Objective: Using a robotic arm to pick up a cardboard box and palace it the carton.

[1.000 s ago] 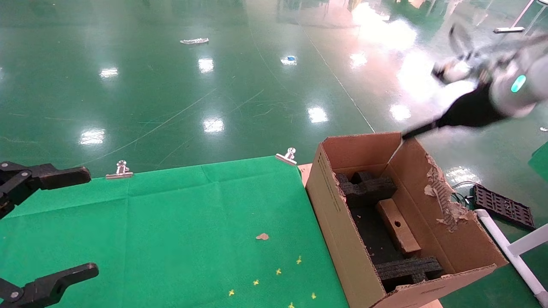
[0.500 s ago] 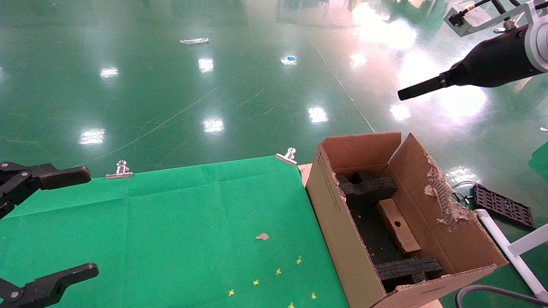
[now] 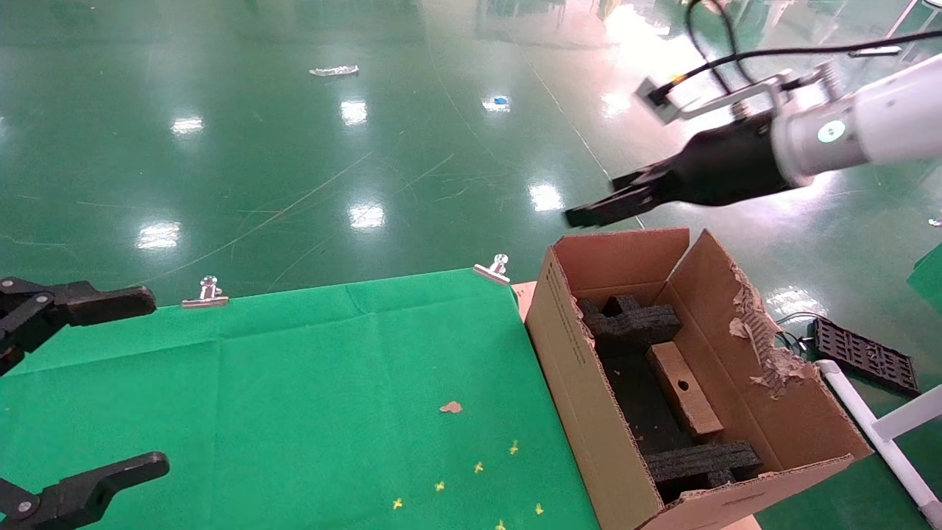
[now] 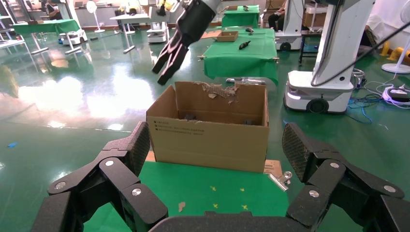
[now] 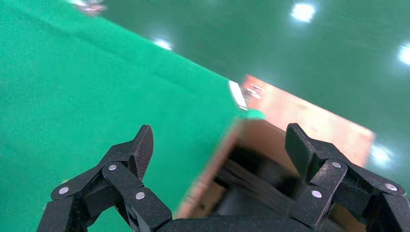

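The cardboard box (image 3: 684, 390), a flat reddish-brown slab with a round hole in its edge, lies inside the carton (image 3: 567, 346) between black foam inserts (image 3: 633, 320). The white robotic arm's right gripper (image 3: 596, 200) hangs open and empty above the carton's far rim. In the right wrist view my right gripper (image 5: 218, 133) looks down on the carton's wall (image 5: 212, 164) and the dark foam inside. The left gripper (image 3: 151, 381) is parked open over the left of the green cloth. In the left wrist view the left gripper (image 4: 216, 137) faces the carton (image 4: 208, 140).
Green cloth (image 3: 331, 368) covers the table, held by metal clips (image 3: 206, 291) (image 3: 493, 269). A cardboard scrap (image 3: 450, 406) and yellow marks lie on it. The carton's right flap is torn (image 3: 758, 331). A black crate (image 3: 865, 353) and white pipe frame (image 3: 883, 434) stand right of it.
The right arm has swung from the upper right leftward and up to above the carton's far rim. The box stays in the carton; the left arm has not moved.
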